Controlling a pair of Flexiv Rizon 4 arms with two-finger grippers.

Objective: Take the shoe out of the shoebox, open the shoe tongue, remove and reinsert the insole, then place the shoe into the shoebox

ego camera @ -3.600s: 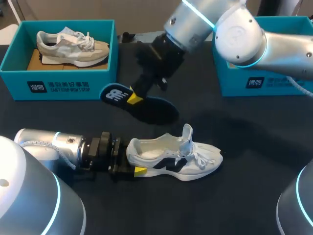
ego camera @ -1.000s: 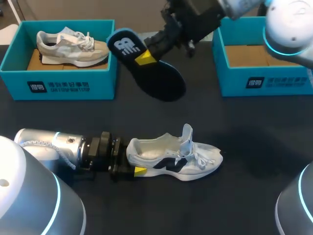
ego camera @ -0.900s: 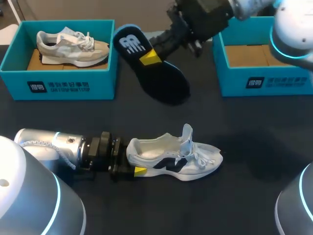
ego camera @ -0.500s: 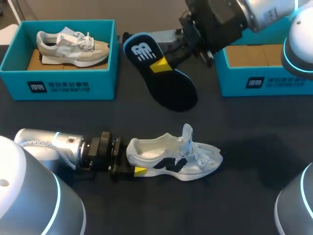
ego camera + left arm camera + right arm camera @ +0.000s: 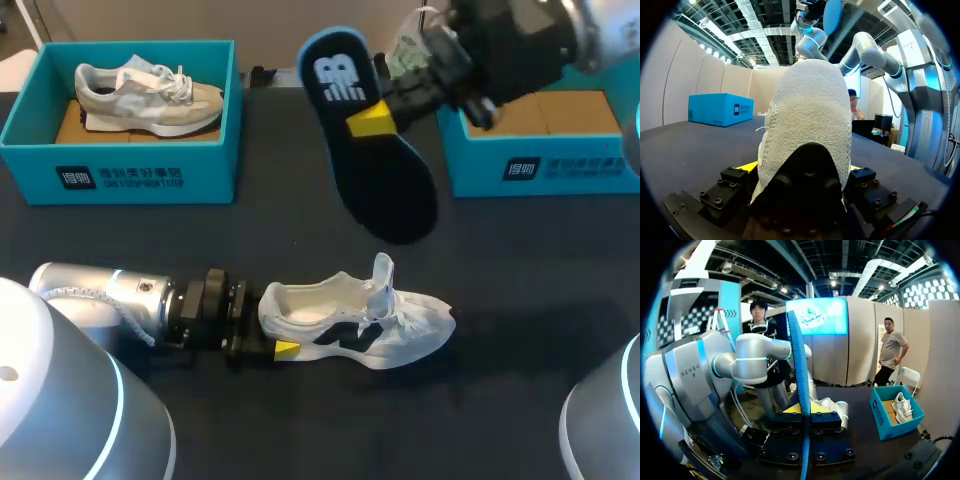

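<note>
Lifted higher and carried rightward since the earlier frames, the dark insole (image 5: 385, 175) was held in the air. Head view: the right gripper (image 5: 368, 120) was clamped on the insole near its heel end, beside the right shoebox (image 5: 540, 170). The white shoe (image 5: 360, 315) rested on the table (image 5: 520, 330), its heel grasped by the left gripper (image 5: 272, 335). Left wrist view: the heel was pressed between both fingers. Right wrist view: the insole was seen edge-on, pinched upright.

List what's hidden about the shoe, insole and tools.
- Left wrist view: the heel of the shoe hides its toe, laces and the middle of the left tool.
- Right wrist view: the insole sits edge-on in the right tool; faces unseen.
- Head view: the shoe's upper hides its toe interior.
</note>
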